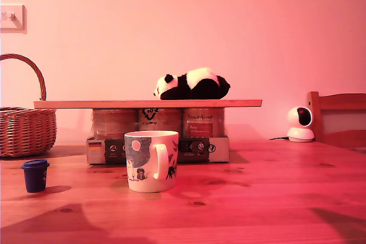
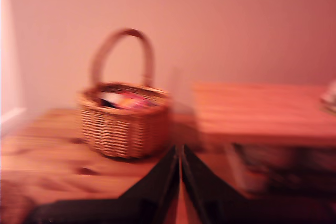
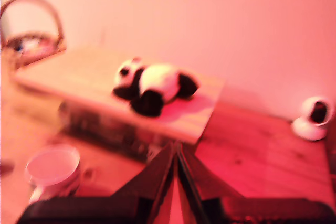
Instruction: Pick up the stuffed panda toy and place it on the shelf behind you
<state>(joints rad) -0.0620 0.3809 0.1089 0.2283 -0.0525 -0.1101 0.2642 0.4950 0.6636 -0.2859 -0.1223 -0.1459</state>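
The bench is filling the lower frame of the exterior view. The shelf is resting on jars at mid-frame. The stuffed panda toy is lying on it, looking soft, light and squashy; squeezing its round middle seems best. My first end effector and my second end effector are pinched together, holding nothing.

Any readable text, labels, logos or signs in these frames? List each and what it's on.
None legible.
Printed jar labels under the light wooden plank shelf: too blurred.
Cardboard tray holding the jars: German flag sticker, round icons, print too small.
White cartoon-printed mug: pictures only.
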